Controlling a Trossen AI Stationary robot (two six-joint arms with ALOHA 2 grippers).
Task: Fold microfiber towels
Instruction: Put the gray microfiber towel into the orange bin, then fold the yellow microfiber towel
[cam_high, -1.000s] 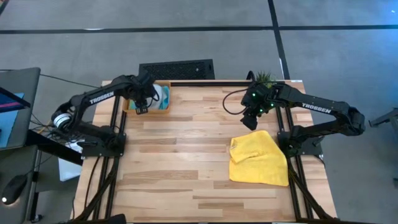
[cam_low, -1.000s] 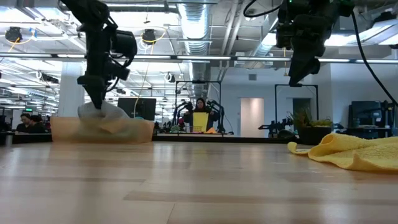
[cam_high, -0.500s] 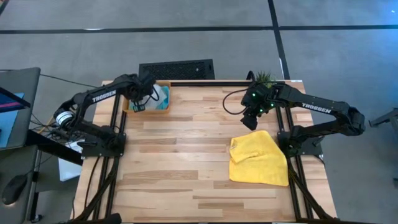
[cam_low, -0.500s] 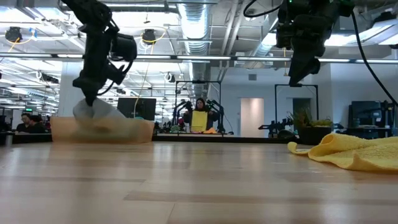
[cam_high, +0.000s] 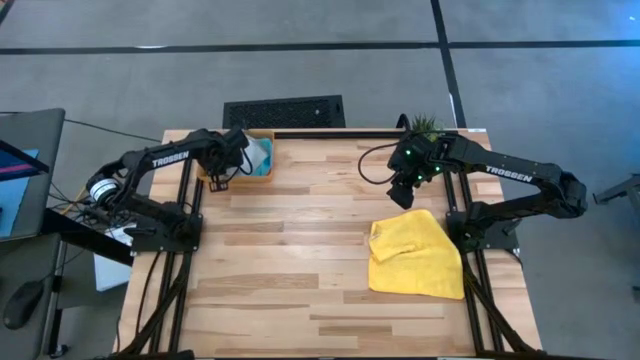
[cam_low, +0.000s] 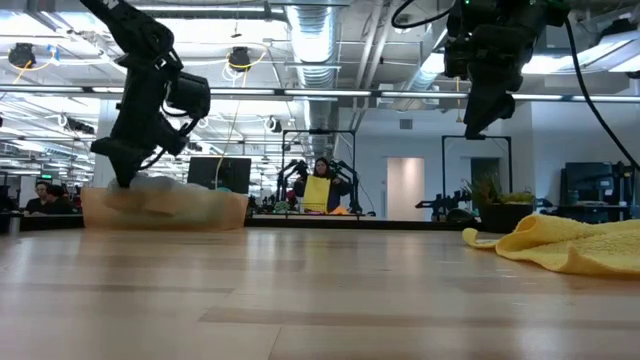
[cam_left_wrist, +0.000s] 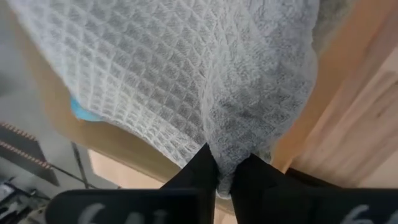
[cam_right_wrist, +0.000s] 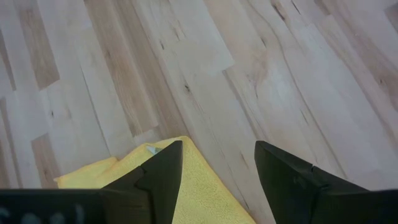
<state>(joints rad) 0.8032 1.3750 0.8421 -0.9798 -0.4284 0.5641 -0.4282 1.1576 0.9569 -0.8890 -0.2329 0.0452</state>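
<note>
While the left gripper (cam_left_wrist: 227, 177) pinches a pale grey towel (cam_left_wrist: 205, 81) at the orange tray (cam_high: 262, 172), table's 10 o'clock corner, the right gripper (cam_right_wrist: 217, 165) hovers spread above the yellow towel (cam_high: 415, 255) at 3 o'clock.

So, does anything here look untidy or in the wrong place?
The yellow towel lies crumpled near the table's right edge, not flat. Otherwise nothing stands out: the left gripper pinches the grey towel at the orange tray, and the right gripper hangs open above the yellow towel's far edge.
</note>
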